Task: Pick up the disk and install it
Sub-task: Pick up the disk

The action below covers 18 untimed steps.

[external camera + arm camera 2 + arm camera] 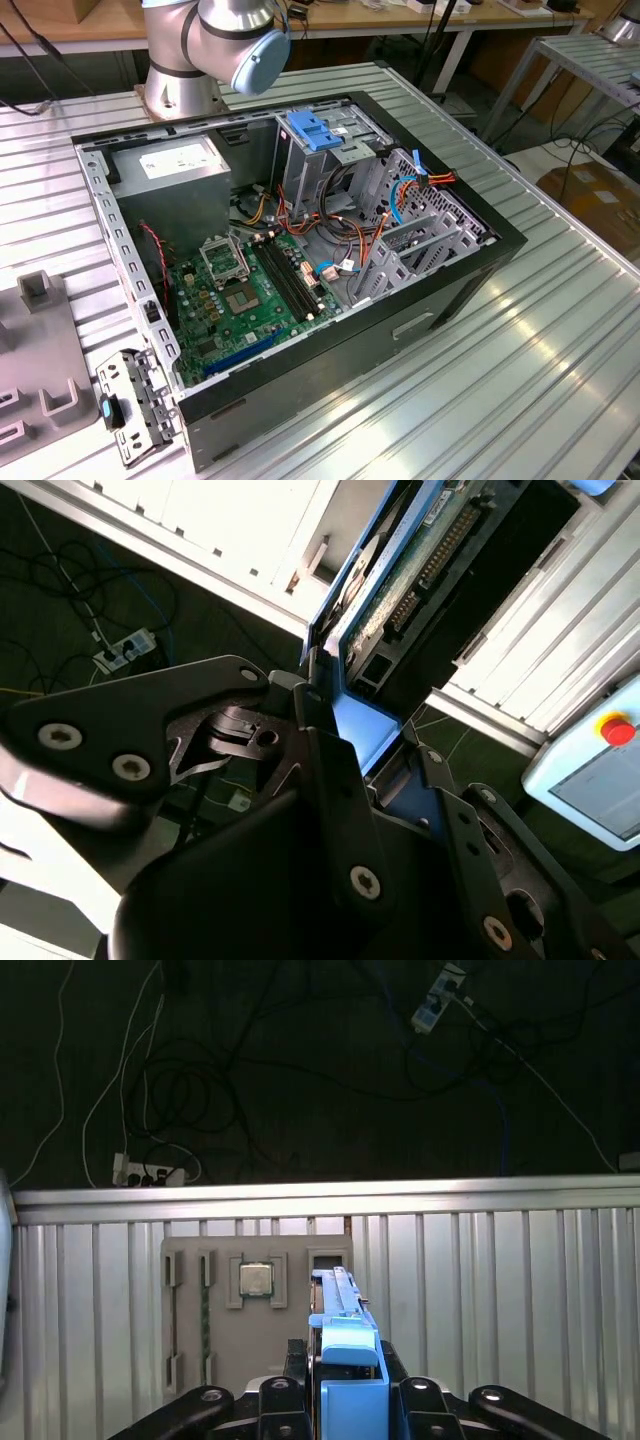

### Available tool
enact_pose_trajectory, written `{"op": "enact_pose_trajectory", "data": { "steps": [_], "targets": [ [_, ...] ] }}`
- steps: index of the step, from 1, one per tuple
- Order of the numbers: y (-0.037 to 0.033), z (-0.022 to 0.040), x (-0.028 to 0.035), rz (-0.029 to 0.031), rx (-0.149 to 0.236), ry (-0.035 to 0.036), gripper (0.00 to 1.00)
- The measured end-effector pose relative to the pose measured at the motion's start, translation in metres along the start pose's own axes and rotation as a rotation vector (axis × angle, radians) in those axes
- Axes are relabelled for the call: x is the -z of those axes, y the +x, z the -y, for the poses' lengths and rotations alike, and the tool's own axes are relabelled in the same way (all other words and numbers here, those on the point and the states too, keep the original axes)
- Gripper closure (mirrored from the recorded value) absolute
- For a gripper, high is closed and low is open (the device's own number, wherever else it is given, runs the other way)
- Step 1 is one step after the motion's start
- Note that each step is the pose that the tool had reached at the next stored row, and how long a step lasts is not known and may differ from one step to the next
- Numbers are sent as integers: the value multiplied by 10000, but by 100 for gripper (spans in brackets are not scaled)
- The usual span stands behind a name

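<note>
Claw (350, 1392) over counter (500, 1280), by grey fixture (190, 1360), clamped on disk (343, 1305). Disk apparently upright, edge-on: blue carrier frame (350, 1345), green circuit board (420, 560) exposed.

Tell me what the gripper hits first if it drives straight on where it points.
Probably the grey slotted holder plate on the ribbed metal table. In the first wrist view the gripper, shut on the flat blue-framed disk, aims at it; the disk's tip would touch first. Gap is hard to judge.

Arm (215, 30): silver-grey cylindrical joints, pale blue round end cap (262, 60). Claw (355, 720), second wrist view: matte black linkage plates, rounded ends, silver screw heads (131, 767) set in them.
</note>
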<state>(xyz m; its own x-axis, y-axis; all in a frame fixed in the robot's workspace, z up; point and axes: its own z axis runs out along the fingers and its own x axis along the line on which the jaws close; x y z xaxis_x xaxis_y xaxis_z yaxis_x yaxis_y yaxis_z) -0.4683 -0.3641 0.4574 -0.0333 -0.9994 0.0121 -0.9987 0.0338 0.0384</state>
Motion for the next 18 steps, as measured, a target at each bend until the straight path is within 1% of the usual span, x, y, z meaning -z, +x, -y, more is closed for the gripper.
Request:
{"op": "enact_pose_trajectory", "data": {
  "steps": [4, 9, 18],
  "targets": [
    [0, -1, 23, 0, 0, 1, 63],
    [1, -3, 69, 1, 0, 2, 63],
    [1, -3, 73, -4, 1, 0, 63]
  ]
}}
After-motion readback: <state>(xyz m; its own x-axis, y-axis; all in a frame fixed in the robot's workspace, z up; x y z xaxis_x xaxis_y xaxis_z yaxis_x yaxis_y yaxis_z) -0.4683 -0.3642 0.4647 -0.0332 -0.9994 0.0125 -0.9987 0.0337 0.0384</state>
